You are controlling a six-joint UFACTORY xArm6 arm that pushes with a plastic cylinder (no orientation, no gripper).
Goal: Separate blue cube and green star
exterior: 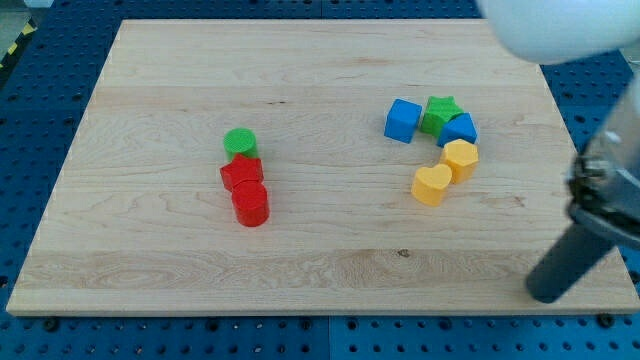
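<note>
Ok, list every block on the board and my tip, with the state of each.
blue cube: touching the green star's left side
green star: wedged between two blue blocks
second blue block: against the star
two yellow blocks: touching
green cylinder: upright
two red blocks: touching
my tip: lower right, clear of all blocks

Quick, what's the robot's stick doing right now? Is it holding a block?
My tip: holding nothing, touching no block; no pincer here. It sits near the view's bottom right, well away from the blue cube and green star.

Lab bench: wooden board (320,150) on blue pegboard (610,90).
</note>
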